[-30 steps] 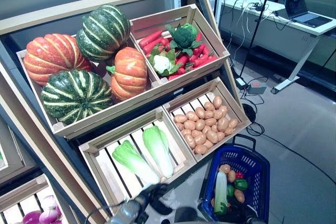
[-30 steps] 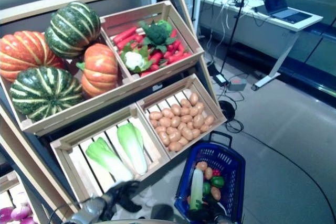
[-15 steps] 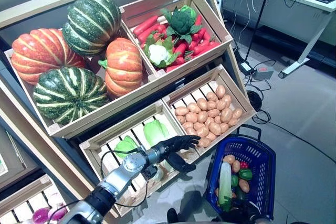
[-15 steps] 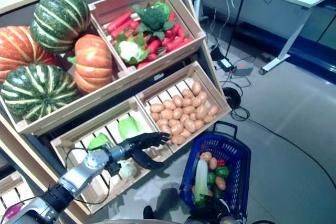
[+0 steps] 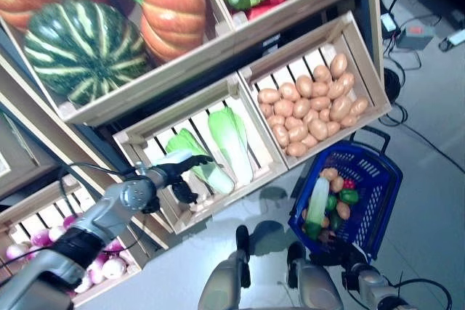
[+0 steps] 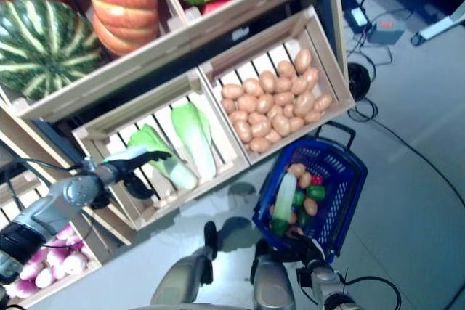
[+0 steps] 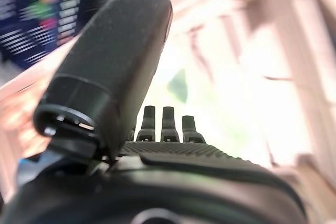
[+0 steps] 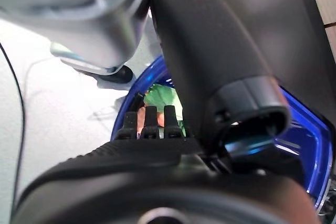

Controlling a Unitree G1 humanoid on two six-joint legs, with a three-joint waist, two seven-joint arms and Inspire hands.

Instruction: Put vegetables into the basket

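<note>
Two green-and-white cabbages lie in the lower left wooden crate (image 5: 270, 152). My left hand (image 5: 178, 174) reaches into that crate, open, with its fingers stretched over the leafy end of the left cabbage (image 5: 216, 178) and its thumb (image 7: 115, 66) below it. The right cabbage (image 5: 232, 143) lies free beside it. The blue basket (image 5: 379, 179) sits low on the right and holds a long pale vegetable (image 5: 317, 201), some potatoes and a green pepper (image 5: 349, 196). My right hand (image 5: 334, 258) is at the basket's near rim, and its thumb (image 8: 210, 61) shows against the blue rim.
A crate of potatoes (image 5: 312, 103) stands right of the cabbage crate, above the basket. Striped green (image 5: 83, 49) and orange (image 5: 171, 5) pumpkins fill the shelf above. A low crate of purple onions (image 5: 43, 241) is at the left. Cables lie on the floor at the right.
The camera has tilted down and closer. My left hand rose from below the crate, reached its right end, then drew back left onto the left cabbage. The basket holds the same load.
</note>
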